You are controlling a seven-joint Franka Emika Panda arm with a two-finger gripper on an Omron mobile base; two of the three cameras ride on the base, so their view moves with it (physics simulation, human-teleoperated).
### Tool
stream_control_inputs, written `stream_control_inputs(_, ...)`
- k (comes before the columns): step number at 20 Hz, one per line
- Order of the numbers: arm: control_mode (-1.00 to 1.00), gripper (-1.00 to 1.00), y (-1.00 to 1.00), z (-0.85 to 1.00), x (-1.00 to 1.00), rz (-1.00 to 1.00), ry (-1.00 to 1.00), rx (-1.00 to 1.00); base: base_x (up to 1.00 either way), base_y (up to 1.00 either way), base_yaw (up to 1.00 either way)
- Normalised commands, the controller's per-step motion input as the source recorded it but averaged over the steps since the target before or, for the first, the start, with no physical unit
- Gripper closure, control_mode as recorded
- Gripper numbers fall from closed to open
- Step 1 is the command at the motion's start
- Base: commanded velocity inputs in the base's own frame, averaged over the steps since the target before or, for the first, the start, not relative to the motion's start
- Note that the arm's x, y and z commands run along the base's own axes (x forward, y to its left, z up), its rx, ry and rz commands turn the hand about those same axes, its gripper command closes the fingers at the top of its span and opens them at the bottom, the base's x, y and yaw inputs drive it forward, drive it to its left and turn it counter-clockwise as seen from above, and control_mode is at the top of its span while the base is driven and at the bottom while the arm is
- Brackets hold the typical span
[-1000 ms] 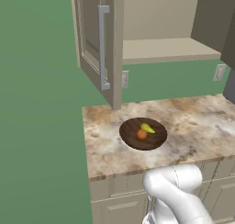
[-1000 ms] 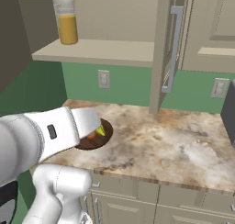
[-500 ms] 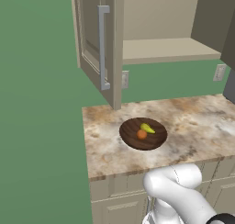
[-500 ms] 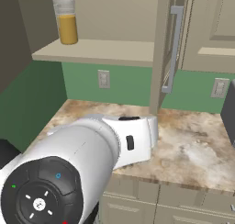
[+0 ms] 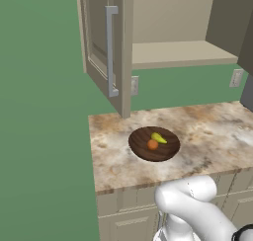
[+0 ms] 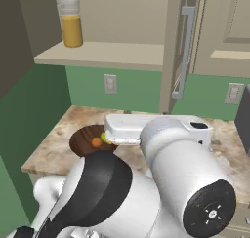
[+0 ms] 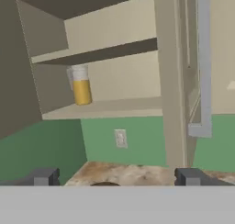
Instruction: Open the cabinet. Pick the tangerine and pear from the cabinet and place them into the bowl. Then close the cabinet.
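The wide dark brown wooden bowl (image 5: 154, 143) holds the small round orange tangerine (image 5: 152, 145) and the yellow-green tapering pear (image 5: 158, 138), touching. It sits on the marbled stone counter (image 5: 207, 131) against a green wall (image 5: 39, 136). The beige cabinet (image 5: 116, 47) above stands open, a glass of orange juice (image 6: 71, 23) on its shelf. The two-finger gripper (image 7: 117, 177) is spread wide, empty, facing the shelf.

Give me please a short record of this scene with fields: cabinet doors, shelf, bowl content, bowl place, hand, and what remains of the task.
cabinet doors: the cabinet stands open, its door with the silver bar handle swung outward
shelf: holds a glass of orange liquid; no fruit seen on it
bowl content: the tangerine and the pear, side by side
bowl place: the bowl sits on the marbled counter, below the open cabinet
hand: the hand is open, holding nothing, facing the cabinet
remains: closing the cabinet
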Motion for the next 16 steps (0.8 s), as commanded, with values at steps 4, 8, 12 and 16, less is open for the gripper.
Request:
stream_control_inputs(4,-1.0,-1.0,-0.12,-0.15,0.9,0.16,-0.14,0.21,0.0,0.0,0.0)
stream_control_inputs(8,-1.0,-1.0,-0.17,-0.17,1.0,0.15,-0.07,0.18,0.0,0.0,0.0)
stream_control_inputs(12,-1.0,-1.0,-0.05,-0.26,1.0,0.15,-0.09,0.16,0.0,0.0,0.0)
stream_control_inputs(16,-1.0,-1.0,0.47,-0.26,1.0,0.03,-0.15,0.06,0.0,0.0,0.0)
